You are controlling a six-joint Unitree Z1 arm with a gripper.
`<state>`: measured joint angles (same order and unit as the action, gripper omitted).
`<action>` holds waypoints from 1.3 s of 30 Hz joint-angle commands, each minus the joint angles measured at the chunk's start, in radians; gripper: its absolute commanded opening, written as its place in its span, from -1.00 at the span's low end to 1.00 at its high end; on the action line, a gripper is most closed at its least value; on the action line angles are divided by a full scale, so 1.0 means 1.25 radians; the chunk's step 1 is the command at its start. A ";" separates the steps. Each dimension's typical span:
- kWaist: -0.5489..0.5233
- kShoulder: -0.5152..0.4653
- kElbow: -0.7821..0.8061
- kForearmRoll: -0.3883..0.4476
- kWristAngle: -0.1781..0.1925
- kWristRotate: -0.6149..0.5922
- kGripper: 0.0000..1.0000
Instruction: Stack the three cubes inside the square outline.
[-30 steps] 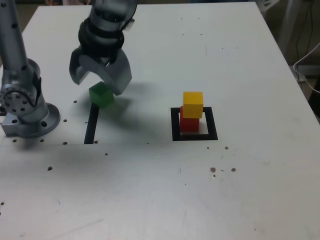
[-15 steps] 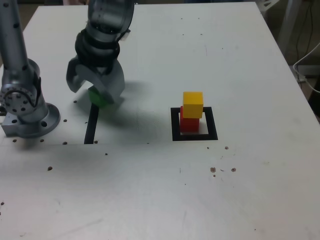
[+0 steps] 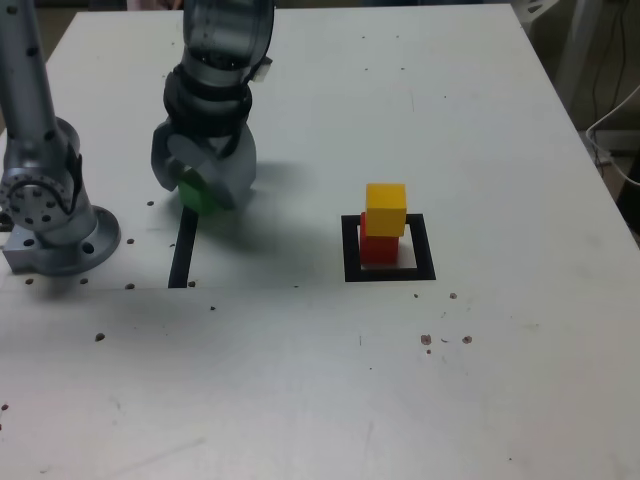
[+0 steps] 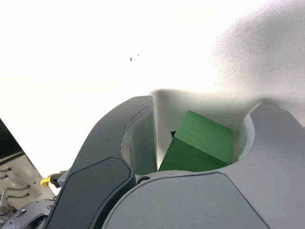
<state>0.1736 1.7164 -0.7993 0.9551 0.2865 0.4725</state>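
The claw (image 3: pixel 203 188) straddles the green cube (image 4: pixel 200 143) on the bench (image 3: pixel 480 120), jaws close around it; whether they grip it I cannot tell. The yellow cube (image 3: pixel 386 209) tops the red cube (image 3: pixel 376 247) inside the square outline (image 3: pixel 389 272).

End effector (image 3: pixel 203 187) down, jaws part-closed.

Matt green cube (image 4: pixel 202 143), smooth grey plastic-looking end effector (image 4: pixel 200 157), matt white table (image 3: pixel 400 380).

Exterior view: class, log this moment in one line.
gripper: around small green cube | yellow cube: on red cube | stack: inside black square outline
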 commanded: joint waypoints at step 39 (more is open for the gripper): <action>-0.145 0.044 -0.720 0.544 -0.087 -0.305 -0.94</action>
<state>-0.0004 1.7602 -1.6127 1.6014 0.1826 0.1282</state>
